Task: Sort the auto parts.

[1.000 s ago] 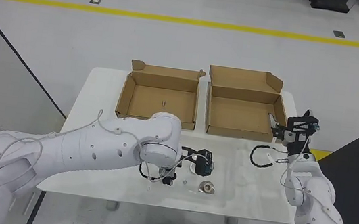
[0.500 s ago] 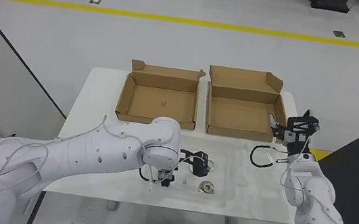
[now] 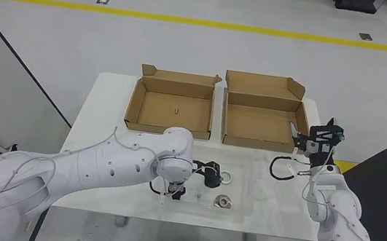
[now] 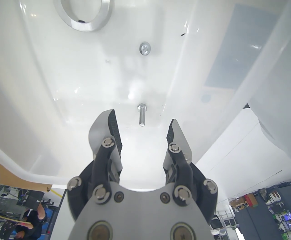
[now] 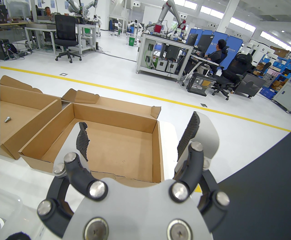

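Left gripper [image 4: 142, 117]: jaws spread; a bolt [image 4: 141, 113] lies just ahead of their gap. Right gripper [image 5: 138, 118]: jaws spread, facing a cardboard box [image 5: 118, 154].

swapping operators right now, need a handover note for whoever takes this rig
Left gripper: fingers open, empty, poised at the tray bolt lying in the tray.
Right gripper: fingers open, empty, beside the right box.
Done: the boxed bolt lies in the left box; no part in the right box.
To do: tray bolt, ring, small fastener and round part are unsorted.
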